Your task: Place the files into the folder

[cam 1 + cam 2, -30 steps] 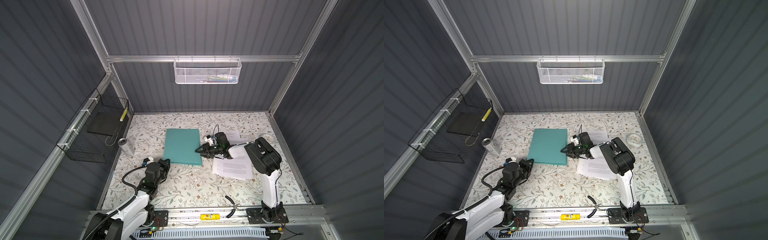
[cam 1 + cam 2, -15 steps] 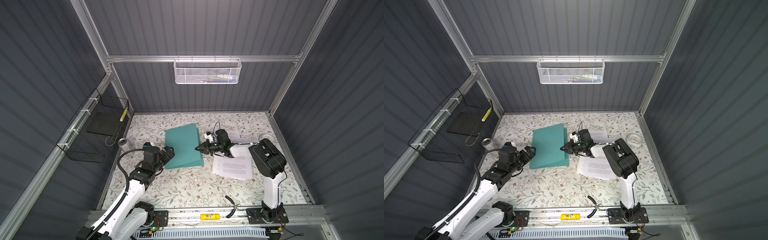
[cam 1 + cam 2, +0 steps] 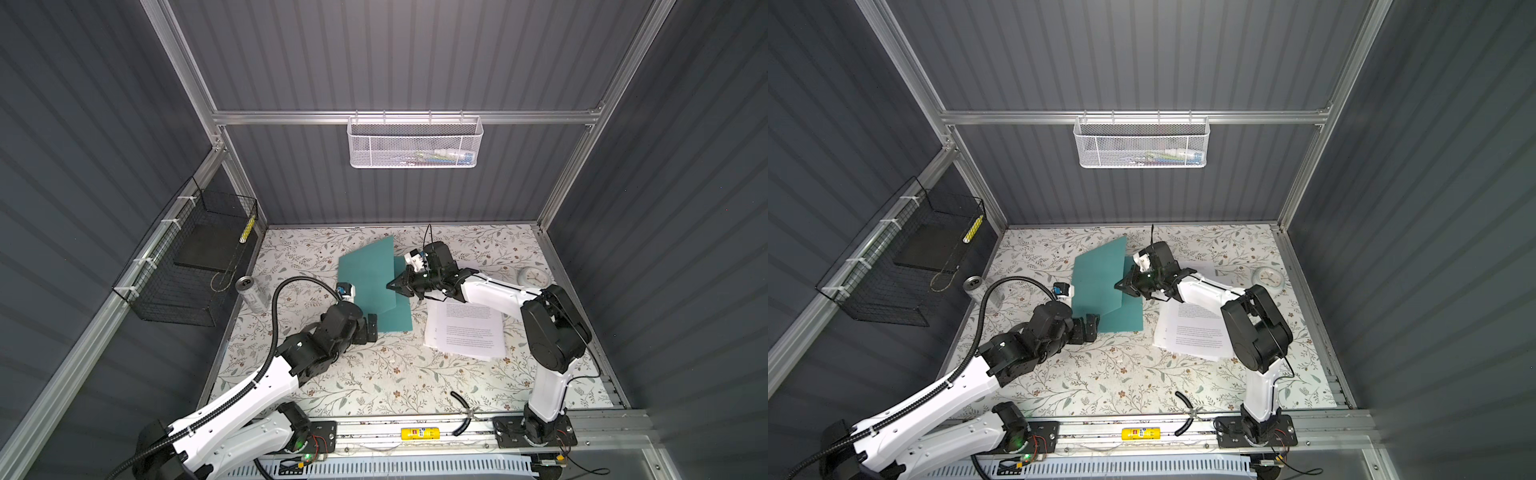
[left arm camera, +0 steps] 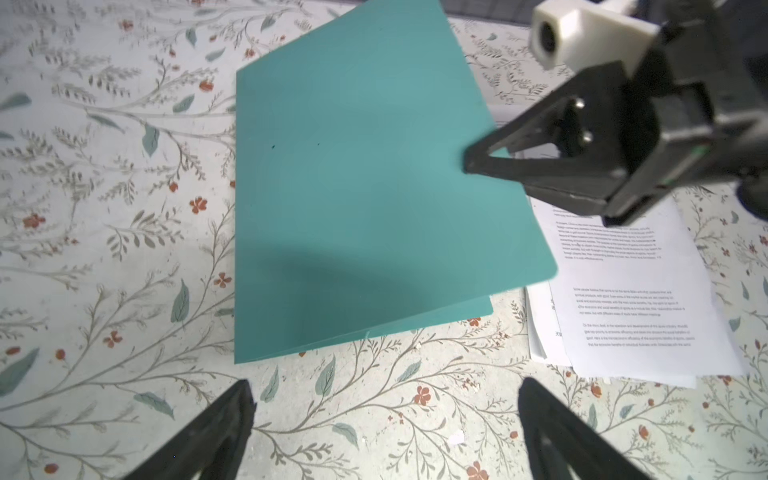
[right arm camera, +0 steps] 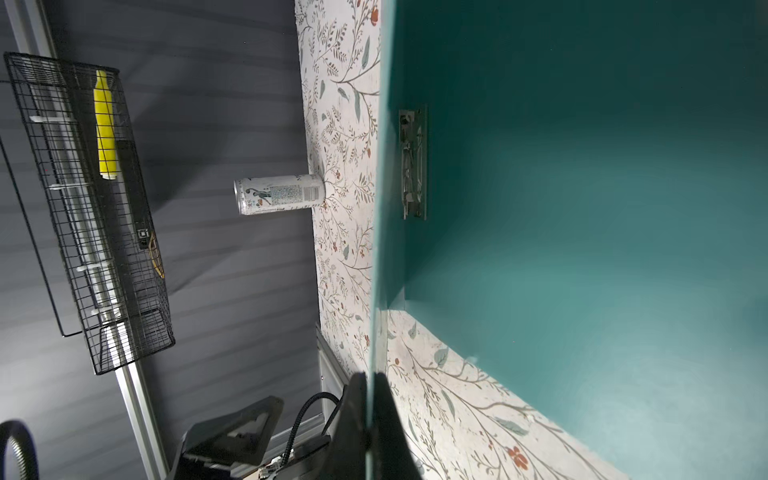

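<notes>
The teal folder (image 3: 365,282) (image 3: 1098,282) lies mid-table with its front cover lifted at a slant off the back cover. My right gripper (image 3: 390,286) (image 3: 1118,286) is shut on that cover's free edge; in the right wrist view its fingertips (image 5: 370,376) pinch the thin card, and the folder's inside (image 5: 582,166) with its metal clip (image 5: 413,162) shows. The files (image 3: 465,328) (image 3: 1196,332) (image 4: 623,291), white printed sheets, lie in a loose stack right of the folder. My left gripper (image 3: 372,326) (image 3: 1090,326) (image 4: 384,386) stands open and empty just short of the folder's (image 4: 353,187) near edge.
A drink can (image 3: 249,291) (image 5: 280,194) stands at the table's left edge beside a black wire basket (image 3: 191,266) holding a black slab. A white clock (image 3: 534,275) lies far right. A white mesh basket (image 3: 415,141) hangs on the back wall. A black-handled tool (image 3: 461,411) lies at the front rail.
The right gripper has shut on the cover's edge and raised it from flat to a slant. The left arm has reached forward to the folder's near edge and its gripper has opened.
</notes>
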Robot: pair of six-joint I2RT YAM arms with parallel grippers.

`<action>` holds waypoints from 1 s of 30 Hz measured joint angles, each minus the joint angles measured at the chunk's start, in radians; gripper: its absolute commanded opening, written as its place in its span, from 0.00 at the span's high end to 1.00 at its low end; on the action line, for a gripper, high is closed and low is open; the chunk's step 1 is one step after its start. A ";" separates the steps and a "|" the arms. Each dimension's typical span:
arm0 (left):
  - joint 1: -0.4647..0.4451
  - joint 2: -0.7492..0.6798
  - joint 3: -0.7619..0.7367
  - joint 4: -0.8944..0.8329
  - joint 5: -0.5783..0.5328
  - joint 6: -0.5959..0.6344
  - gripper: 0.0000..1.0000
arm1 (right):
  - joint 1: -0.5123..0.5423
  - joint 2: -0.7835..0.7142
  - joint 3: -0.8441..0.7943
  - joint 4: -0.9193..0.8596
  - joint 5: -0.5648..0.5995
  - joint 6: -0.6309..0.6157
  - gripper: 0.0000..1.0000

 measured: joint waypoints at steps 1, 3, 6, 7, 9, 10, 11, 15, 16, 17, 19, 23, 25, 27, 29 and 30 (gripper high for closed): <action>-0.019 -0.005 0.002 -0.008 -0.023 0.015 0.02 | 0.002 0.000 0.022 -0.029 0.008 -0.002 1.00; -0.062 -0.005 0.004 -0.016 -0.070 0.041 0.02 | 0.006 0.000 0.060 -0.073 0.022 -0.003 1.00; -0.155 0.015 0.005 -0.012 -0.149 0.083 0.02 | 0.012 0.002 0.116 -0.129 0.033 -0.002 1.00; -0.185 0.034 0.007 -0.010 -0.175 0.096 0.02 | 0.014 0.002 0.131 -0.141 0.037 -0.002 1.00; -0.233 0.089 0.023 -0.007 -0.220 0.119 0.02 | 0.019 0.002 0.159 -0.171 0.045 -0.001 1.00; -0.248 0.125 0.034 -0.006 -0.241 0.130 0.03 | 0.021 0.002 0.171 -0.183 0.047 0.000 1.00; -0.257 0.157 0.045 -0.003 -0.259 0.138 0.03 | 0.023 0.002 0.178 -0.190 0.048 0.000 1.00; -0.269 0.249 0.074 0.015 -0.324 0.166 0.06 | 0.035 0.002 0.186 -0.212 0.049 0.002 1.00; -0.269 0.260 0.074 0.023 -0.338 0.173 0.07 | 0.038 0.002 0.185 -0.218 0.049 0.002 1.00; -0.269 0.267 0.074 0.029 -0.351 0.178 0.09 | 0.040 0.001 0.185 -0.220 0.048 0.002 1.00; -0.269 0.286 0.074 0.046 -0.379 0.189 0.12 | 0.047 0.001 0.184 -0.220 0.048 0.002 1.00; -0.269 0.340 0.080 0.064 -0.418 0.199 0.17 | 0.058 -0.015 0.154 -0.220 0.045 0.002 1.00; -0.269 0.381 0.097 0.060 -0.435 0.199 0.20 | 0.063 -0.033 0.135 -0.225 0.045 0.002 1.00; -0.269 0.409 0.112 0.061 -0.446 0.198 0.25 | 0.067 -0.050 0.124 -0.237 0.045 0.000 1.00; -0.269 0.421 0.117 0.063 -0.459 0.198 0.30 | 0.069 -0.068 0.120 -0.247 0.045 -0.005 1.00; -0.269 0.423 0.117 0.062 -0.466 0.198 0.32 | 0.070 -0.078 0.115 -0.249 0.045 -0.006 1.00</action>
